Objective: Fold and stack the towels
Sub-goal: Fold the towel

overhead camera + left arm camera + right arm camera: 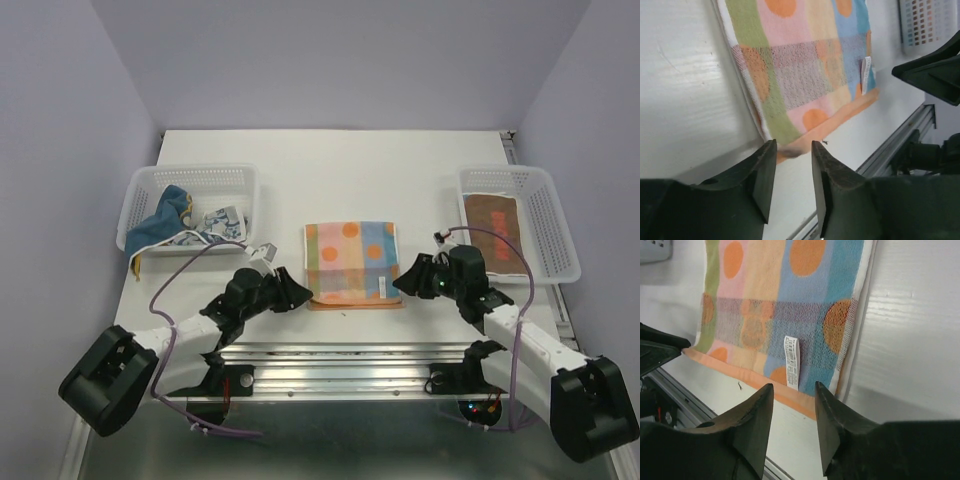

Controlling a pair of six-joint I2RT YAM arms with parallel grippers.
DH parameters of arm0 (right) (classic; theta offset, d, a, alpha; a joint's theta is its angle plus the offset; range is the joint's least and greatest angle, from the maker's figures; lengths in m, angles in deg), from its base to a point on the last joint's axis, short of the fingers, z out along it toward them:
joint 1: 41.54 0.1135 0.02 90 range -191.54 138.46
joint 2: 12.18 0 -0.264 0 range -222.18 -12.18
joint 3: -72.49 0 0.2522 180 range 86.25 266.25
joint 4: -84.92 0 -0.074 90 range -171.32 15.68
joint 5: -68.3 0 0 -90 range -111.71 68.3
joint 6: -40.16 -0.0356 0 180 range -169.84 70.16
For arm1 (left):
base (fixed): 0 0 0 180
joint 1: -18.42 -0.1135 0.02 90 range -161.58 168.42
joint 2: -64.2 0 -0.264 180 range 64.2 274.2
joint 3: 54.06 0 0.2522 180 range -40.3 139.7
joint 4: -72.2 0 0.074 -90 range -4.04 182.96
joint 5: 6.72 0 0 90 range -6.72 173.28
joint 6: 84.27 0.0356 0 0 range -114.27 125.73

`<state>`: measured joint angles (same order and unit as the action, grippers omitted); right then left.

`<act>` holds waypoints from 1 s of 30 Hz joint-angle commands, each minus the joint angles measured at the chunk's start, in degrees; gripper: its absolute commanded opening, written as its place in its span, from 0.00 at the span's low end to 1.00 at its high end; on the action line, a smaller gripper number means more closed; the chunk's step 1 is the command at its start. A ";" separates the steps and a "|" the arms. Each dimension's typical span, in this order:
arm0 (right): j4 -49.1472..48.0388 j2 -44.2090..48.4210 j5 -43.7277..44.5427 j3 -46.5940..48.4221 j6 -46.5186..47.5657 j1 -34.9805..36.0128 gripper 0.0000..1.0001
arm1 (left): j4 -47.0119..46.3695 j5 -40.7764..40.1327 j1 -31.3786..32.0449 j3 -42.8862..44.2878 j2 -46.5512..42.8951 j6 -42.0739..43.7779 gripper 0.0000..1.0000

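Note:
A towel with orange circles on pink, blue and green squares (350,259) lies folded flat at the table's middle, with an orange edge along its near side. My left gripper (303,292) is open just short of its near left corner (790,150). My right gripper (398,283) is open just short of its near right corner (830,400), where a white label (791,361) shows. A brown towel (493,228) lies flat in the right basket (548,232). Several crumpled towels, one dark blue (160,222), sit in the left basket (240,183).
The aluminium rail (350,352) runs along the near table edge, close behind both grippers. The white baskets stand at the table's left and right sides. The right basket's corner shows in the left wrist view (925,25).

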<state>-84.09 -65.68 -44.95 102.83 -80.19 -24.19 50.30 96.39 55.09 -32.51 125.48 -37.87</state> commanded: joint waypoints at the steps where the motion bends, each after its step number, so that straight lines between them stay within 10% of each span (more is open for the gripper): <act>1: 2.58 6.18 -1.63 -1.98 -0.50 0.50 0.49 | -0.56 2.45 0.69 -2.86 -5.37 -2.72 0.53; 8: 4.70 12.80 -2.33 2.92 -0.50 0.41 1.00 | 11.48 -2.98 1.04 1.16 -17.59 -0.62 0.99; 16: 10.75 -5.90 15.22 20.67 0.99 0.41 1.00 | 21.24 -18.72 0.95 21.37 -2.76 5.88 0.99; 30: 11.47 -33.93 26.23 41.07 11.09 0.41 1.00 | 22.21 -13.37 -7.04 41.42 25.81 13.09 0.99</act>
<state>-73.75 -95.21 -23.90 138.35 -73.89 -23.93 73.01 81.37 49.78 5.18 148.91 -28.10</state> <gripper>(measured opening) 0.999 0.986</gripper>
